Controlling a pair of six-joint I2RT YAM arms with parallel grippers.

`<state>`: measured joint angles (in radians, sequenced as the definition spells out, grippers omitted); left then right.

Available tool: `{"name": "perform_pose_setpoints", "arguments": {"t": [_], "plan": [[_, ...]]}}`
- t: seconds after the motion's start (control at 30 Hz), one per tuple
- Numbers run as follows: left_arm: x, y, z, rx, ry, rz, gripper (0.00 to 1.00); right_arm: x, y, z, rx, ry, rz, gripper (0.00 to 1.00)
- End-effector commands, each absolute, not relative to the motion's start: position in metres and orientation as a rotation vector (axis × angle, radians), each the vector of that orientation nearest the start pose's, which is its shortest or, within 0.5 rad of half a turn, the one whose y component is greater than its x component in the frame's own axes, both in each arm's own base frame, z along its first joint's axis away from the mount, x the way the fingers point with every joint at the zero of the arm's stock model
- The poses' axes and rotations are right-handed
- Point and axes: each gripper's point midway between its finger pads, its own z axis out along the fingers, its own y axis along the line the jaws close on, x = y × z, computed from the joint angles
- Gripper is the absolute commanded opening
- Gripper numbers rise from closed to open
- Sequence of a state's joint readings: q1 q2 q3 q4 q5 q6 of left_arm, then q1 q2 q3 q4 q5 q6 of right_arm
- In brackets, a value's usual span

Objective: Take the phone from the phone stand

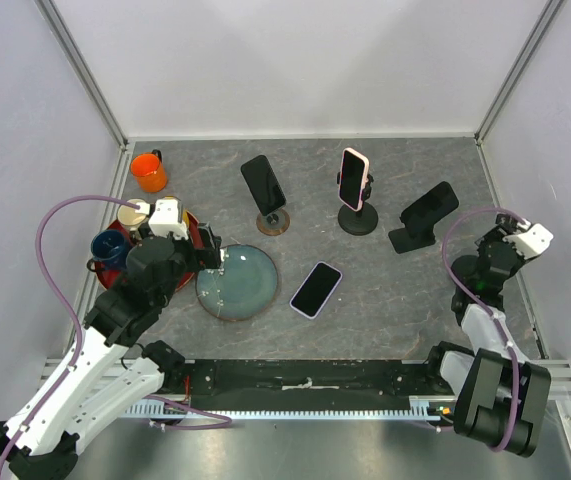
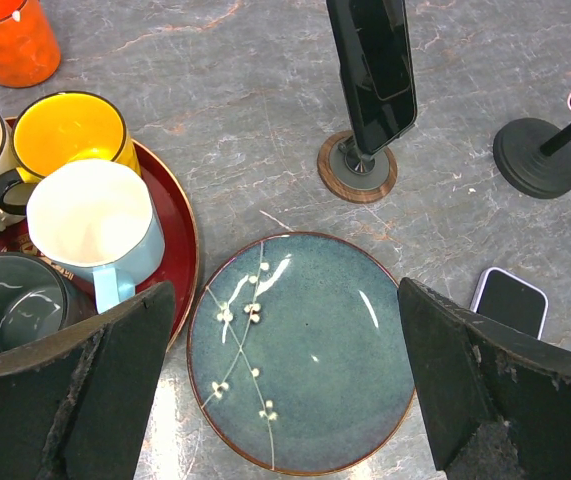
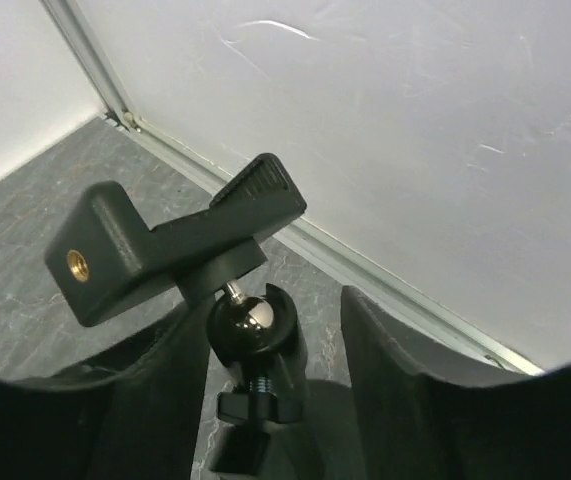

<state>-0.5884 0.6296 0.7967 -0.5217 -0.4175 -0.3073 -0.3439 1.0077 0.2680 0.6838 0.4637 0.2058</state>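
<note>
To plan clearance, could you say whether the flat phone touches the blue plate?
Apart; top view shows a clear gap between flat phone and blue plate.

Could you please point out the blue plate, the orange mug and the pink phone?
blue plate [image 2: 300, 350]: left wrist view, centre of its face.
orange mug [image 1: 148, 171]: top view, its body.
pink phone [image 1: 354, 177]: top view, its case.

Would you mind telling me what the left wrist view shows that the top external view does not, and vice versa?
Only the left wrist view: the pale-blue mug, hidden beneath the left arm from above. Only the top external view: the propped phone at far right and the right arm. Both: the blue plate, the black phone on the wooden-base stand, and the flat phone.
</note>
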Motion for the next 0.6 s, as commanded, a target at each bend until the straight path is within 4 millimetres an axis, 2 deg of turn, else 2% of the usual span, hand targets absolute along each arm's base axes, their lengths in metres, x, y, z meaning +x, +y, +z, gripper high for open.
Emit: {"name": "perform_pose_setpoints", "arguments": {"t": [0.0,0.2,0.43,0.57], "plan": [[0.244,-0.087,0.255,-0.006,1.865,-0.194,0.98,0.292,-0.172,0.188,0.785,1.363,-0.395,0.71],[0.244,-0.088,0.254,-0.002,1.87,-0.198,0.98,0.288,-0.163,0.203,0.783,1.348,-0.333,0.88],[0.245,-0.088,0.252,0.001,1.877,-0.196,0.98,0.275,-0.153,0.24,0.774,1.287,-0.281,0.98],[0.246,-0.089,0.25,0.004,1.884,-0.194,0.98,0.267,-0.15,0.258,0.772,1.248,-0.269,0.98]]}}
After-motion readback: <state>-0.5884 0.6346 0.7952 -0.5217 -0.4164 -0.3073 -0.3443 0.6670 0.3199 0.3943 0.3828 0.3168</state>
